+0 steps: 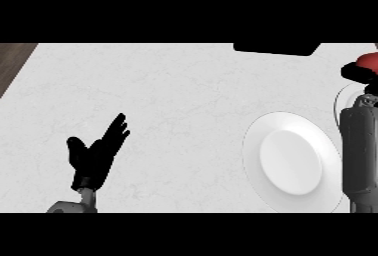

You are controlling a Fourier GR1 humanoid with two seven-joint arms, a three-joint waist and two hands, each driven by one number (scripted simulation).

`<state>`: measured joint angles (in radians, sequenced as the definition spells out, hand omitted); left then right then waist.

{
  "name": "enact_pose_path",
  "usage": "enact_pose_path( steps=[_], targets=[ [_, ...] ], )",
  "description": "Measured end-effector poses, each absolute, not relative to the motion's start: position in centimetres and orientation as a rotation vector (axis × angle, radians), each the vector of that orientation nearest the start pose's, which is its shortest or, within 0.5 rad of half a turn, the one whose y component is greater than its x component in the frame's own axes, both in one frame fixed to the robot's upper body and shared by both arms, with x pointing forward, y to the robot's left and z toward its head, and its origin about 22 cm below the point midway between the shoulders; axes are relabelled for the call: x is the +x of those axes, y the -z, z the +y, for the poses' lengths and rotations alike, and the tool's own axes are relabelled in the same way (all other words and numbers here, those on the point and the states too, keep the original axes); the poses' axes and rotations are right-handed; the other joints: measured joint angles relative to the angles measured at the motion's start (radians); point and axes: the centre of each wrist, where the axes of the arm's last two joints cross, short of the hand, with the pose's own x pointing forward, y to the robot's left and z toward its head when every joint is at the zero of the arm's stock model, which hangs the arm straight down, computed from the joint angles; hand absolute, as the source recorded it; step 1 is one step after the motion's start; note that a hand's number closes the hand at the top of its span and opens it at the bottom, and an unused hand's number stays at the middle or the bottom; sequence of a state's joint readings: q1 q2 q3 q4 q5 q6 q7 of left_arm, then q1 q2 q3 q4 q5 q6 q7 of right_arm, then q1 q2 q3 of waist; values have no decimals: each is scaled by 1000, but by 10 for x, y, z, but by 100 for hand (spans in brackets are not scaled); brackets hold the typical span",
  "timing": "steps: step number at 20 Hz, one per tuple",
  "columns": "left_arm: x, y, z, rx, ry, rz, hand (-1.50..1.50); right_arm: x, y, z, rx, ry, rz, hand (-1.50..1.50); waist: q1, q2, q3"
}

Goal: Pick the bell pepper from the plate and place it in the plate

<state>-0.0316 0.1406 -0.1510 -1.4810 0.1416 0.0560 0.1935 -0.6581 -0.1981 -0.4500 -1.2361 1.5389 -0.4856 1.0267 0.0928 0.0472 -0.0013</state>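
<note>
Right hand [359,73] curled round the red bell pepper [367,61] at the far right edge, apparently lifting it off a barely visible plate [338,100]. White plate [291,160] bare nearby, awaiting it. Left hand [96,152] open, resting lower left.

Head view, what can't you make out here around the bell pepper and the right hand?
- Bell pepper: only a red patch shows at the right edge; the right hand and the frame hide the rest.
- Right hand: whether its fingers close round the pepper cannot be told.
- Second plate: only a rim arc shows behind the right forearm.
- Dark object at the top edge: cut off, unidentifiable.
</note>
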Motion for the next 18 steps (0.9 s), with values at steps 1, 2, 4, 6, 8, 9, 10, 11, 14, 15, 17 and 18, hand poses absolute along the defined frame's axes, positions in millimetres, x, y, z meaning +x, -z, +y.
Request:
enact_pose_path(
  steps=[1,2,4,6,8,9,10,11,14,15,17,18],
  targets=[
    [247,11,224,-60,88,-1292,0,379,-136,-306,-1745,410,-849,150,3,1,1],
    [248,11,224,-63,93,-1290,0,381,-138,-307,-1771,439,-840,150,8,1,1],
    [249,11,221,-67,96,-1288,0,385,-141,-309,-1825,482,-829,150,12,1,2],
    [249,12,221,-64,96,-1277,0,385,-136,-314,-1886,500,-794,150,8,-2,3],
    [249,11,222,-57,97,-1270,0,386,-132,-320,-1940,511,-759,150,5,-6,4],
    [249,12,224,-57,94,-1270,0,386,-127,-323,-1966,512,-737,150,3,-7,4],
    [248,12,225,-53,91,-1263,0,385,-126,-327,-1993,519,-717,150,-2,-9,4],
    [247,13,225,-53,82,-1260,0,382,-121,-333,-2023,523,-691,150,-7,-11,5],
    [245,15,227,-42,69,-1259,0,376,-110,-347,-2091,540,-629,150,-16,-15,6],
    [244,15,228,-42,65,-1260,0,374,-106,-352,-2106,542,-611,150,-19,-18,6],
    [244,15,229,-41,64,-1249,0,369,-95,-361,-2127,547,-585,150,-27,-20,6],
    [243,16,229,-35,59,-1246,0,367,-92,-366,-2134,557,-575,150,-31,-22,7]
  ],
)
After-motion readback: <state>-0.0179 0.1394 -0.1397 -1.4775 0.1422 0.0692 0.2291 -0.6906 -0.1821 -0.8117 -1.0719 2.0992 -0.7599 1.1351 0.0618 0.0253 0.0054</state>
